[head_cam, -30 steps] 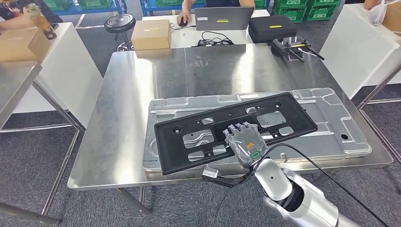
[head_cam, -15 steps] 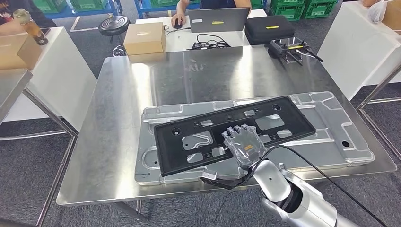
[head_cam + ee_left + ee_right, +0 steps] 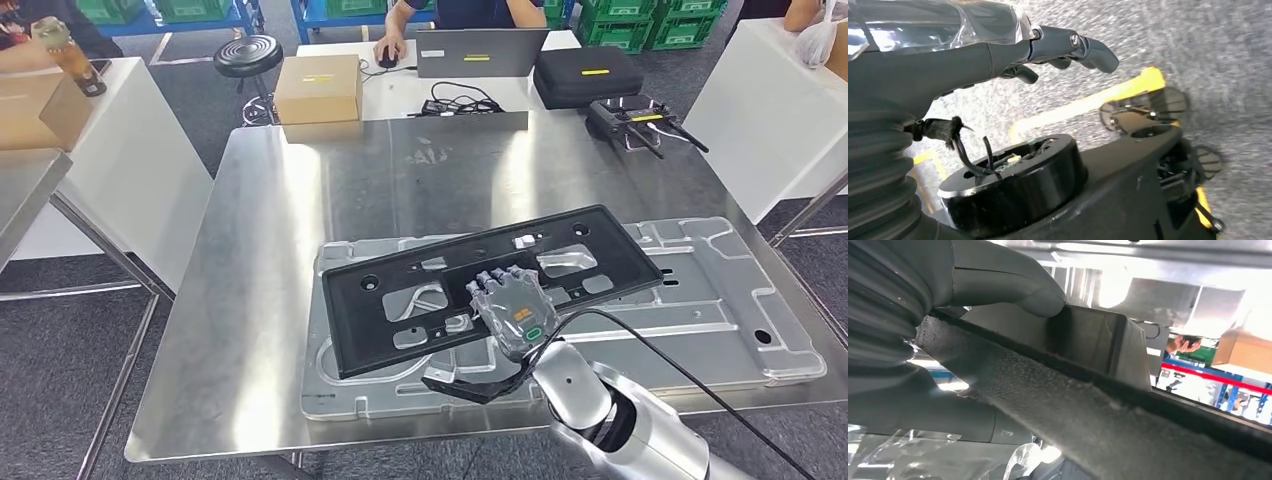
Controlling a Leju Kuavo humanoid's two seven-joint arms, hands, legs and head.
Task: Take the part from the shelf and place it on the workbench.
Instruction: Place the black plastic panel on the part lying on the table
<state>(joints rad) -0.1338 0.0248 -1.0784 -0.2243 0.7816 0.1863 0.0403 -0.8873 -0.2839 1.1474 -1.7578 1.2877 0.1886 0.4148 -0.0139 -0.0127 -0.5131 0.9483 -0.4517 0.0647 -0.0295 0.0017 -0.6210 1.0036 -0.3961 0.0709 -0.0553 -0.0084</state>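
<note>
The black part, a long flat frame with cut-outs, is held above a pressed silver metal panel on the steel tabletop. Its long axis runs crosswise in front of the robot, skewed so the end off to the right of the fingers sits farther away and the left end nearer the front edge. The right hand grips the part at the middle of its near long edge, fingers laid over the top face and pointing away from the robot.

From the head view you get that whole layout; the gripped edge rides above the panel. The right wrist view gives what the head view hides: the grey thumb pressed against the part's rim from the other side, so the edge is pinched between thumb and fingers, with the rough dark edge running slantwise past the camera.

The left hand hangs over grey floor with yellow lines, its fingers curled loosely around nothing.

Beyond the fingers, past the tabletop's far edge, stand a cardboard box, a laptop with a person seated behind it, and a black case.
</note>
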